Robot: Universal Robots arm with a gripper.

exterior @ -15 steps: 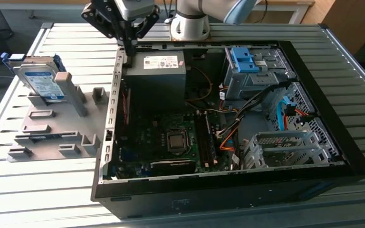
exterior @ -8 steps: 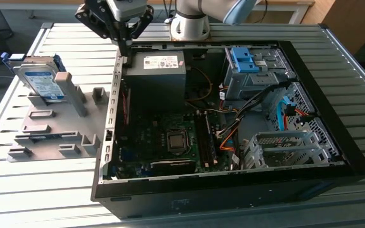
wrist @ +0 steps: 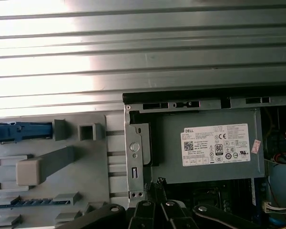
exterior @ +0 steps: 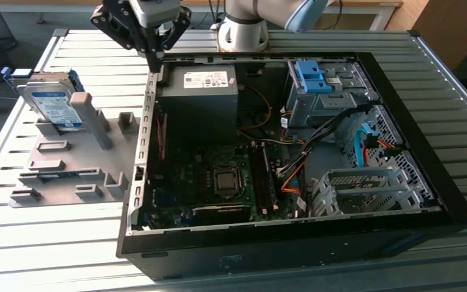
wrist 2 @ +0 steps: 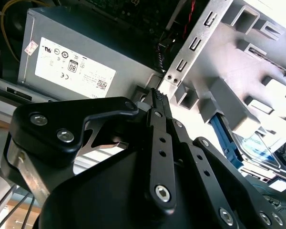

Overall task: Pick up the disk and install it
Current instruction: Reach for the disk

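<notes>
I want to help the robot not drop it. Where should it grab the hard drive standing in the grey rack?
By its free upper edge, from above, pinching the two flat faces. The hard drive stands on edge, leaning, its lower end seated in the grey rack, so probably only the top is open.

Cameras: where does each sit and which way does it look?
Exterior view: off the arm, looking down at the open black computer case and the silver hard disk with a blue frame; the pale arm and black gripper show.
First wrist view: on the arm, looking down at the slatted metal table and grey metal box with a white sticker; the gripper pokes in.
Second wrist view: on the arm, looking along the shut gripper at that box.
Shared: both wrist views show the box and gripper.
</notes>
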